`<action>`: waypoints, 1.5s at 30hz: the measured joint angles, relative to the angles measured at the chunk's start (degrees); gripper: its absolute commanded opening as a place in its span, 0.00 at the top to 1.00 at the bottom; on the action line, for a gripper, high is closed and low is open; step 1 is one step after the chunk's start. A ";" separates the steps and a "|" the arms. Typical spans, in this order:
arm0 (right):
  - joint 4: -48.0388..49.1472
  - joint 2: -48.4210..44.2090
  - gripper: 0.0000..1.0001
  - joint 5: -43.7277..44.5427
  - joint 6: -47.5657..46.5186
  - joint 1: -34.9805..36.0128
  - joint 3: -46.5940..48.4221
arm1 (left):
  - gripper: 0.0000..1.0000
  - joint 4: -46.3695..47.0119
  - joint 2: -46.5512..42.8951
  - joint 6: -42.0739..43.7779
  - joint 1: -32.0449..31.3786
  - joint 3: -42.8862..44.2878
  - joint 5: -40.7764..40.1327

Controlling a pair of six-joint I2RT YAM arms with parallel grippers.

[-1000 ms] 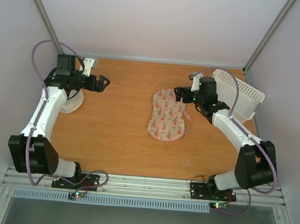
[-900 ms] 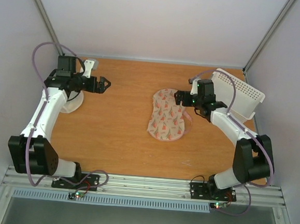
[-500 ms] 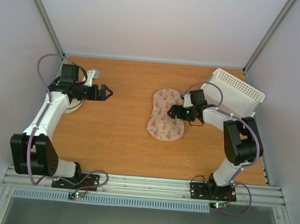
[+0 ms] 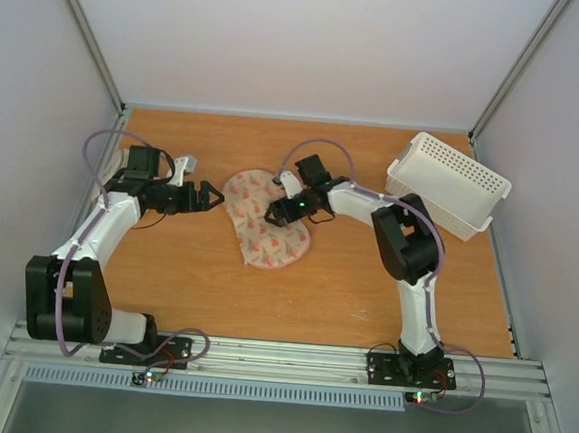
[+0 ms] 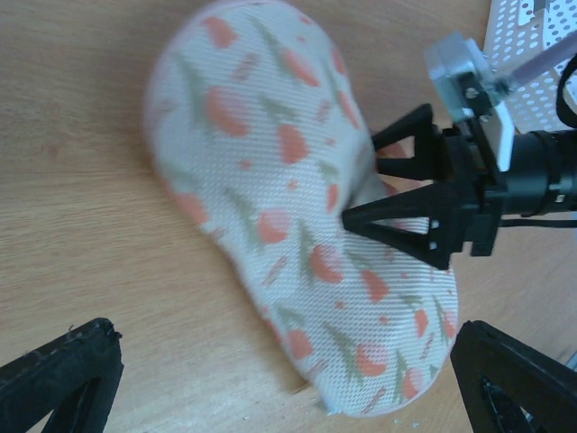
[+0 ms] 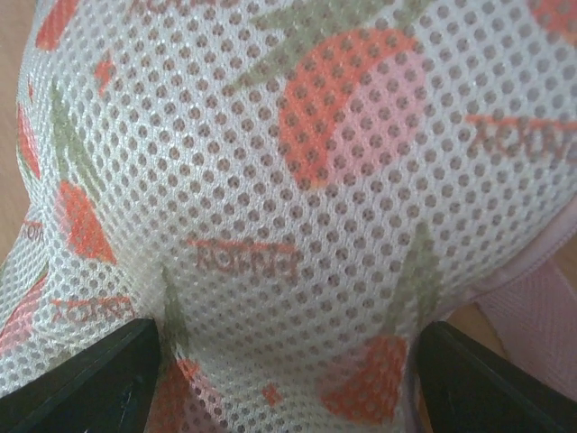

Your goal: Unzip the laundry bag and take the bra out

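the left gripper [image 4: 206, 196] is hanging just left of the laundry bag [image 4: 266, 225], its two black fingers spread wide and holding nothing. in its own wrist view they are showing only as dark wedge tips at the two bottom corners, with the bag filling the space ahead of them.

the laundry bag is lying flat on the wooden table [image 4: 364, 293]. it is a soft peanut-shaped pouch, cream with orange-red flower prints and green leaves, edged in pale pink. the overhead view is giving its whole outline and its narrow waist. the right wrist view is showing what the other two are not: the fabric is a fine mesh of tiny round holes, with small lettering printed among the flowers and a pink mesh strip [image 6: 541, 311] running along one edge.

the right gripper [image 4: 273, 213] is reaching in from the bag's right and pressing onto its waist. its triangular black fingers [image 5: 365, 216] are parted wide, with the cloth swelling between them.

well to the right of the bag and a little farther back, a white perforated plastic basket [image 4: 452, 184] is sitting askew.
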 measured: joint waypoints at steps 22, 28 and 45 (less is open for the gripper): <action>-4.13 -12.83 0.08 11.19 1.20 6.58 3.63 | 0.01 -3.50 -0.57 8.59 -0.17 6.69 -0.42; 3.82 -21.07 0.13 7.48 15.54 5.90 -17.33 | 0.01 -9.99 1.14 27.50 -3.45 9.53 -4.76; 17.77 -15.98 0.74 -4.17 27.06 5.38 -25.75 | 0.01 -41.62 -7.78 73.13 -15.10 10.36 -23.63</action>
